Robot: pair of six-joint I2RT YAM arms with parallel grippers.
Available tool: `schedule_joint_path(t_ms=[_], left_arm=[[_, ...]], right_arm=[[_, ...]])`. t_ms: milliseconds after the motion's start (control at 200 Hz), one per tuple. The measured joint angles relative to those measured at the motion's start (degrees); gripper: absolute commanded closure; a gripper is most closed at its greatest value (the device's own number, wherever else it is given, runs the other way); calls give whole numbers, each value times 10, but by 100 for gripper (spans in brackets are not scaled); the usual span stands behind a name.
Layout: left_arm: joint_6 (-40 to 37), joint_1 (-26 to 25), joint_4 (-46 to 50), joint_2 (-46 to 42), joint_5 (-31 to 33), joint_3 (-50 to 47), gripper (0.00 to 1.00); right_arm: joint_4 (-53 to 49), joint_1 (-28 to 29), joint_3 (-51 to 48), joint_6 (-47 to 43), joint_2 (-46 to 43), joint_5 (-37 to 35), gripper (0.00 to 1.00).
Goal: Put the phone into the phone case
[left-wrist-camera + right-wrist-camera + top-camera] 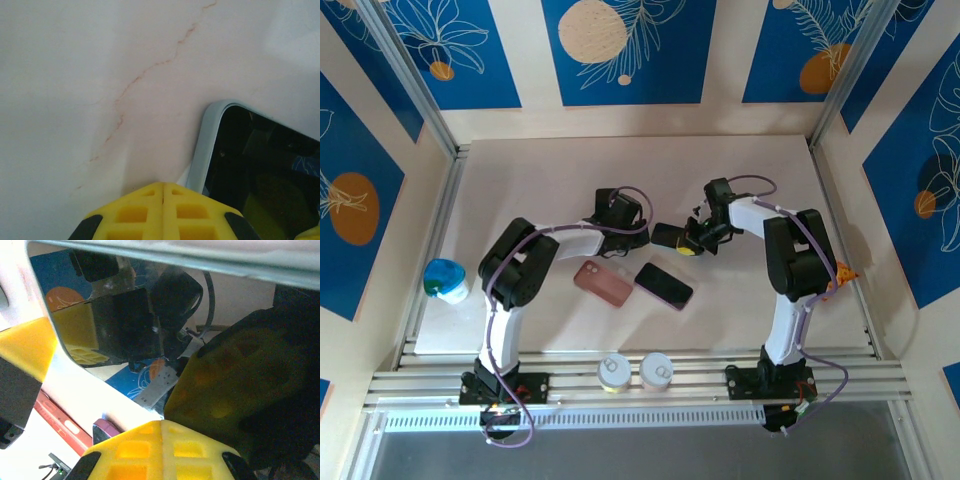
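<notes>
Your right pincer (162,432) has its yellow fingertips pressed together, close over a phone (120,320). The phone's glossy black screen mirrors the pincer and blue wall patterns. Another yellow pad (25,352) shows at the left edge.

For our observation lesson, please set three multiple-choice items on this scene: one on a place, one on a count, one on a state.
1. In the top view, where does the pink case lie relative to the dark phone?
A) to its left
B) to its right
C) on top of it

2. How many round tins stand at the table's near edge?
A) one
B) two
C) four

3. How are the left fingers set?
A) wide open
B) shut together
C) clamped on the case

Answers:
1 A, the case sits beside the phone's left end.
2 B, two tins stand side by side between the arm bases.
3 B, the yellow fingers meet along one seam with nothing between them.
</notes>
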State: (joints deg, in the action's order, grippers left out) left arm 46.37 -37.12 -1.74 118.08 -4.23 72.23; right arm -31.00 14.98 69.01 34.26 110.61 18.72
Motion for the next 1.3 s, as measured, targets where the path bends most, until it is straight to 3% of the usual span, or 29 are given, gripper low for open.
schedule_joint_path(t_ms=[205,450,765,1300], left_arm=[[-4,12,8,-4,-5,-1,100],[-4,12,9,-4,-19,-1,100],[-18,11,12,-4,-20,4,100],[-38,4,30,-29,-20,27,100]], right_arm=[[13,0,-31,17,-39,-5,100],[5,-78,-48,8,-126,-5,100],[0,-88,-94,-10,-111,-6,100],[-15,-67,-90,-19,-80,-56,100]])
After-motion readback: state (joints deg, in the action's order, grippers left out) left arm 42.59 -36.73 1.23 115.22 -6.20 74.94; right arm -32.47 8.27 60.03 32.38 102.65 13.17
